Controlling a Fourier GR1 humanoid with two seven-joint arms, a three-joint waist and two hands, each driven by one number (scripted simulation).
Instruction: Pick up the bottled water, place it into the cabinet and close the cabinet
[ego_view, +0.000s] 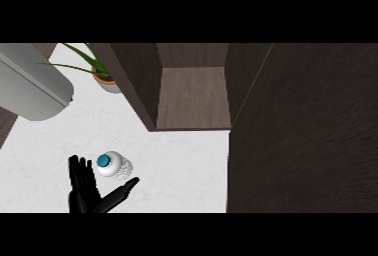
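Note:
The bottled water (113, 165) stands upright on the white counter (184, 165), seen from above as a white body with a blue cap. My left hand (88, 197) is at the lower left, open, fingers straight and thumb spread out to the right. The bottle sits in the gap between fingers and thumb; I cannot tell whether they touch. The dark wood cabinet (193, 97) stands open at the top centre with a bare shelf inside. Its door (303, 130) is swung open and fills the right side. My right hand does not show.
A potted green plant (103, 75) stands left of the cabinet at the back. A large grey rounded object (29, 90) lies at the upper left. White counter stretches between the bottle and the cabinet's front.

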